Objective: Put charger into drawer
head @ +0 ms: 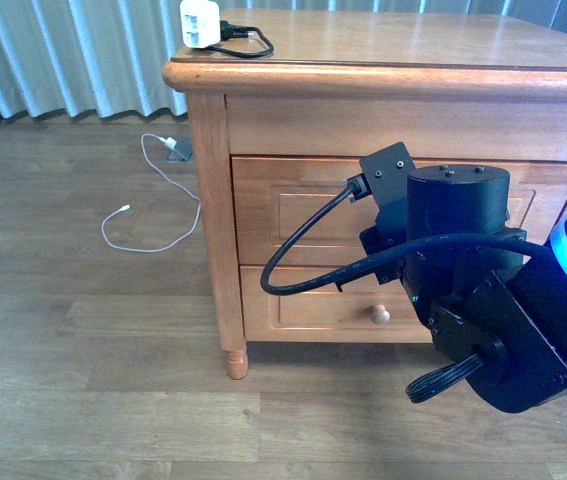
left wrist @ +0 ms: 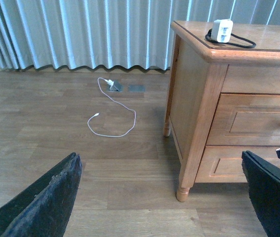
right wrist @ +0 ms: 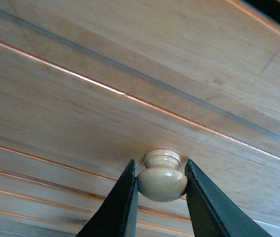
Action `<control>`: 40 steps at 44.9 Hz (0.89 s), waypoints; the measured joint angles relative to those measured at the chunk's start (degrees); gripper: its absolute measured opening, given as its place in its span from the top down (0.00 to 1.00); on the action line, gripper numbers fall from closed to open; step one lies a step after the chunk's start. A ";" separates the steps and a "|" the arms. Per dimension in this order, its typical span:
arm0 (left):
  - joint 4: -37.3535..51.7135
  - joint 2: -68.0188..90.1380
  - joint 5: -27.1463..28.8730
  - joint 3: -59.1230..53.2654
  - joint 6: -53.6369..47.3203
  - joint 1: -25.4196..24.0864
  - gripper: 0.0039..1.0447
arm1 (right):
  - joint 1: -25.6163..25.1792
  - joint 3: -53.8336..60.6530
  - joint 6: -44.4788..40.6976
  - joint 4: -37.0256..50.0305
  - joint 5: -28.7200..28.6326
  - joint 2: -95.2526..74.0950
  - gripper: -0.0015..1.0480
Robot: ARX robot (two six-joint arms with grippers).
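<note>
The white charger (head: 201,22) with its black looped cable lies on the cabinet top at the left front corner, also seen in the left wrist view as the charger (left wrist: 222,30). The drawer (head: 293,205) is the upper one, and its front looks flush with the cabinet. My right gripper (right wrist: 162,183) is shut on the drawer's round pale knob (right wrist: 162,177), one finger on each side. In the front view my right arm (head: 463,280) hides that knob. My left gripper (left wrist: 162,197) hangs open over the floor, left of the cabinet, holding nothing.
A thin white cable (head: 148,205) trails on the wooden floor left of the cabinet, near a floor socket (left wrist: 115,87). The lower drawer's knob (head: 379,314) shows beneath my right arm. The cabinet's front leg (head: 236,362) stands at its left corner. Curtains hang behind.
</note>
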State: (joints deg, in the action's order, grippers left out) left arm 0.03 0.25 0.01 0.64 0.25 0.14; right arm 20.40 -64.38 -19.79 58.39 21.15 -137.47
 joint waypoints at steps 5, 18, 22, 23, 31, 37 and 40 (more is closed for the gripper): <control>0.00 0.00 0.00 0.00 0.00 0.00 0.06 | 0.11 0.28 0.00 0.26 -0.26 0.00 0.78; 0.00 0.00 0.00 0.00 0.00 0.00 0.06 | 0.72 6.21 0.74 0.33 -1.25 3.65 0.78; 0.00 0.00 0.02 0.00 0.00 0.00 0.06 | 1.46 9.97 1.64 -0.98 -0.63 6.78 0.78; 0.00 0.00 0.02 0.00 0.00 0.00 0.06 | 1.62 10.95 1.75 -1.01 -0.63 7.45 0.78; 0.00 0.00 0.00 0.00 0.00 0.00 0.06 | 2.49 16.46 2.75 -4.04 -0.22 12.22 0.78; 0.00 0.00 0.00 0.00 0.00 0.00 0.06 | 3.32 22.53 4.68 -9.75 -0.39 19.15 0.78; 0.00 0.00 0.00 0.00 0.00 0.00 0.06 | 3.63 25.16 5.25 -11.21 -0.87 21.79 0.79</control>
State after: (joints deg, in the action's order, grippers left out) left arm 0.03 0.25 0.01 0.64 0.25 0.14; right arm 24.03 -39.22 -14.55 47.18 20.27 -115.68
